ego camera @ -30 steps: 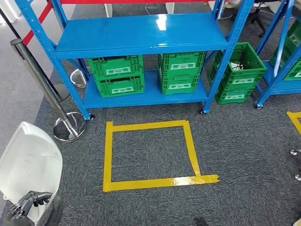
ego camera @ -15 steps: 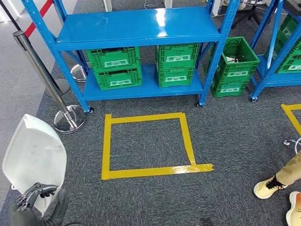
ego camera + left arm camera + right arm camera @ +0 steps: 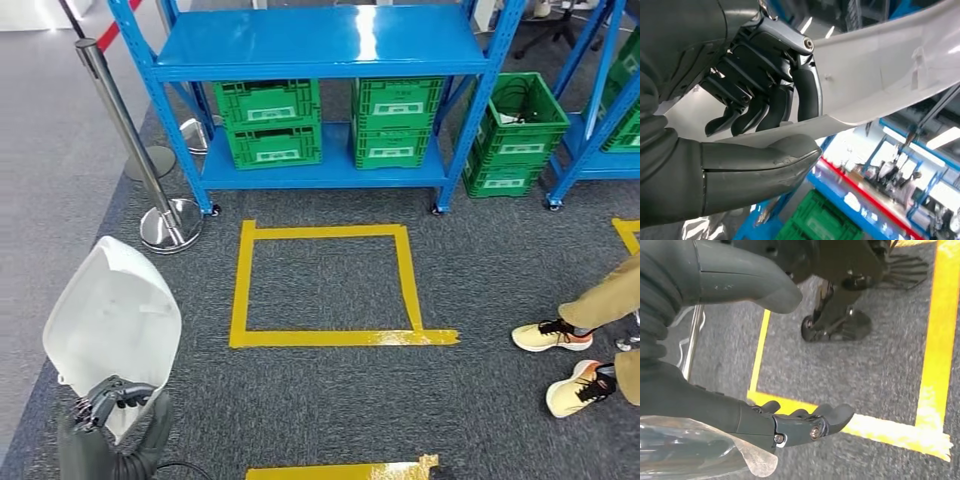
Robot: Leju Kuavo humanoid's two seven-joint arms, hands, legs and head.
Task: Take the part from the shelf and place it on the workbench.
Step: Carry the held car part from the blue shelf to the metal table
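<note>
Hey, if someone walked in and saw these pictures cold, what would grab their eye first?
Probably the big white curved plastic part at lower left, gripped along its edge by the robot's left hand. Next, the bright yellow tape rectangle on the grey carpet in the middle, with the blue metal shelf holding green plastic crates behind it. At the right edge, a person's yellow sneakers step in.
</note>
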